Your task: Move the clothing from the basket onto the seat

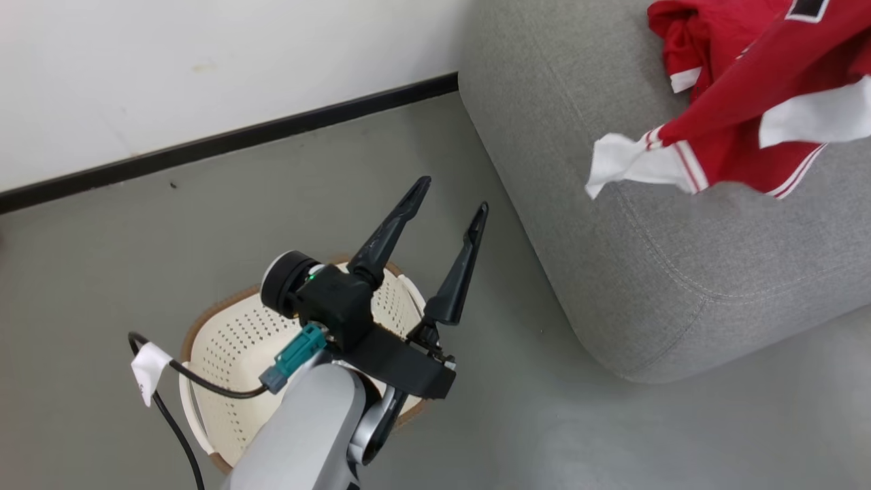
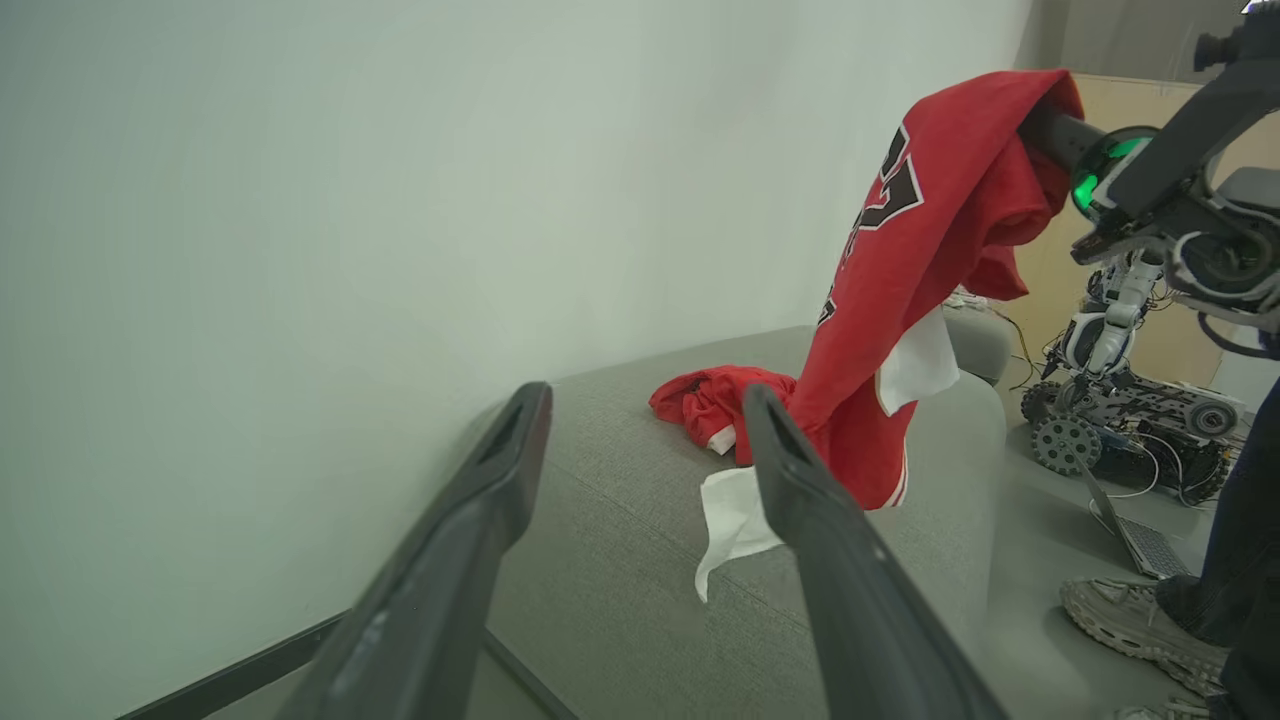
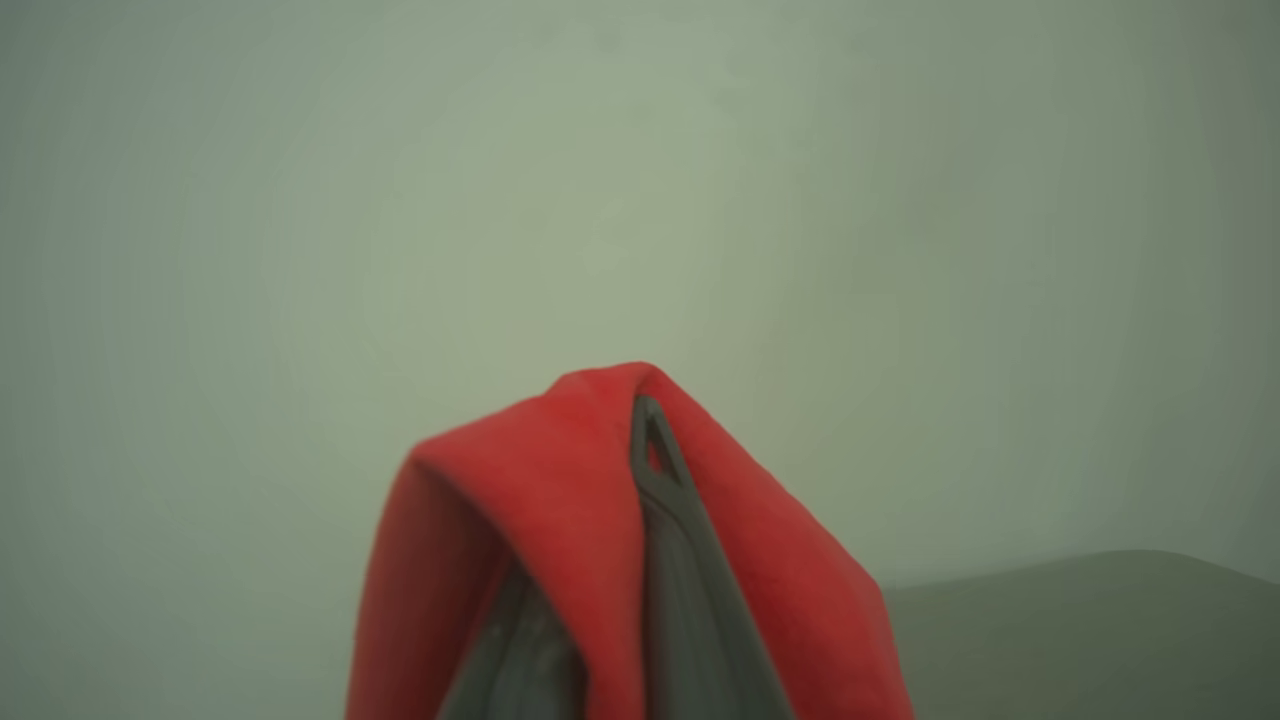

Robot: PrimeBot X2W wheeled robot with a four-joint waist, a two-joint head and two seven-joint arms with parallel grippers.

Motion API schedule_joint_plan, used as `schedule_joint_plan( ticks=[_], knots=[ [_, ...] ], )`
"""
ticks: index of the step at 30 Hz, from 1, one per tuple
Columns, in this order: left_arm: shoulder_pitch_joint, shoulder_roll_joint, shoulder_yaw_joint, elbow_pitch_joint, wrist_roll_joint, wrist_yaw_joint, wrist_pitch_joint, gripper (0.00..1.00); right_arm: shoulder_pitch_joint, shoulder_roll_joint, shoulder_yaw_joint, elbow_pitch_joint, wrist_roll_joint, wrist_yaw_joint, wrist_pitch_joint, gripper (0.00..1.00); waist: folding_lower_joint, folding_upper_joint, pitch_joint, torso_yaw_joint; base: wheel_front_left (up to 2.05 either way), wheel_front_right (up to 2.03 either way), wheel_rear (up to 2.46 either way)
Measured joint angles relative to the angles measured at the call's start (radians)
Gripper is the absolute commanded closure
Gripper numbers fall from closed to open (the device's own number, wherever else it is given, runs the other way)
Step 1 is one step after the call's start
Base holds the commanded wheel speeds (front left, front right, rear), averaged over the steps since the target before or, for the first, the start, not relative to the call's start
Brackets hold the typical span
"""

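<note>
clothing [image 3: 560,500] over right gripper [image 3: 645,452] (pinched), above seat [image 1: 646,272]

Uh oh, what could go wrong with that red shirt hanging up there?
The red jersey is draped over the right gripper, so it might snag and not drop when it opens. Its white lining dangles near the edge of the seat, so the jersey could slide off onto the floor.

- The head view's edge crops your red jersey [image 1: 748,88].
- Your left forearm [image 1: 306,429] hides part of the basket [image 1: 224,347].
- Cloth buries one finger of the right gripper [image 3: 640,430].
</note>
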Motion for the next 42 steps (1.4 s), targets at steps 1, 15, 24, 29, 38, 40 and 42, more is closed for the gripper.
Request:
schedule_joint_plan(
  ticks=[1, 15, 24, 29, 38, 40, 42],
  knots=[
    [0.0, 0.0, -0.004, 0.001, 0.001, -0.005, 0.0, 0.0, -0.009, -0.007, -0.006, 0.001, -0.001, 0.0, 0.0, 1.0, 0.0, 0.0, 0.007, 0.0, 0.0, 0.0, 0.0],
    [-0.012, 0.015, -0.03, 0.009, 0.043, -0.009, 0.0, 0.0, -0.177, -0.14, -0.178, 0.035, -0.023, -0.08, 0.0, 1.0, 0.0001, 0.0, 0.133, 0.015, 0.0, 0.0, 0.0],
    [-0.089, 0.015, -0.081, 0.012, 0.068, -0.026, 0.012, 0.0, -0.355, -0.216, -0.223, 0.128, -0.045, -0.127, 0.0, 1.0, 0.0, -0.0001, 0.245, 0.029, 0.0, 0.0, 0.0],
    [-0.108, 0.019, -0.085, 0.022, 0.069, -0.034, 0.014, 0.0, -0.432, -0.259, -0.263, 0.149, -0.065, -0.164, 0.0, 1.0, 0.0001, 0.0, 0.302, 0.04, 0.0, 0.0, 0.0],
    [-0.109, 0.035, -0.091, 0.054, 0.069, -0.035, 0.014, 0.0, -0.472, -0.284, -0.282, 0.172, -0.087, -0.186, 0.0, 1.0, 0.0001, 0.0, 0.388, 0.068, 0.0, 0.0, 0.0],
    [-0.113, 0.035, -0.094, 0.061, 0.069, -0.035, 0.014, 0.0, -0.472, -0.264, -0.276, 0.199, -0.086, -0.186, -0.001, 1.0, 0.0001, 0.0, 0.404, 0.074, 0.0, 0.0, 0.0],
    [-0.12, 0.034, -0.1, 0.067, 0.069, -0.035, 0.014, 0.0, -0.468, -0.243, -0.273, 0.24, -0.081, -0.193, 0.002, 1.0, 0.0001, 0.0, 0.419, 0.082, 0.0, 0.0, 0.0]
  ],
)
